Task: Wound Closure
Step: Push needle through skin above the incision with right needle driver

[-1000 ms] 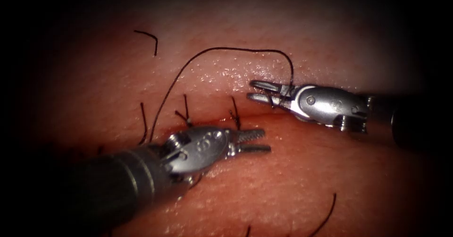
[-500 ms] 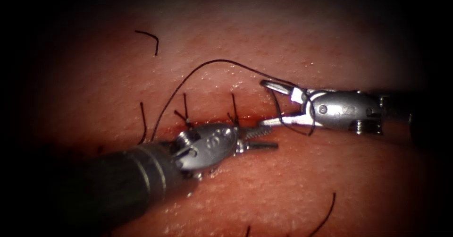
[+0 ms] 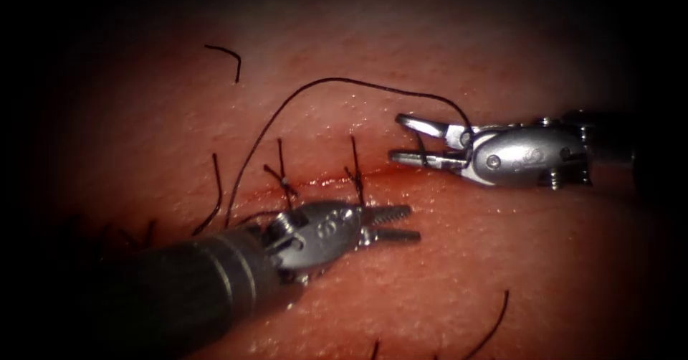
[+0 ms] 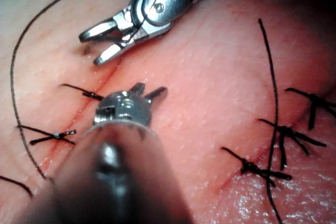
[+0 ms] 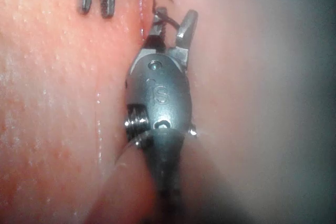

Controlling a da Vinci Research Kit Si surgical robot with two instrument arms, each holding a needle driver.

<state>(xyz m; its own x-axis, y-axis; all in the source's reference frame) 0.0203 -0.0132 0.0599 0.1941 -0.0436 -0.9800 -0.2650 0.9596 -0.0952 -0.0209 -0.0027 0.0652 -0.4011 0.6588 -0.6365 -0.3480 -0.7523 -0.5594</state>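
At frame centre, the thread (image 3: 337, 82) drapes around the right claw (image 3: 401, 140), parted and gripping nothing, while the left claw (image 3: 405, 222) gapes slightly, empty.

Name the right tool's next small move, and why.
Probably close the right arm's silver needle driver on the thin black thread: its jaws stand open with a strand crossing between them. The left arm's tool is open and empty.

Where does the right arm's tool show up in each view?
Endoscope view: right arm's tool enters from the right, jaws open above the cut, thread draped over it.
Left wrist view: beyond the left arm's tool, jaws open.
Right wrist view: its own open jaws.
Shared landmark: left arm's tool.
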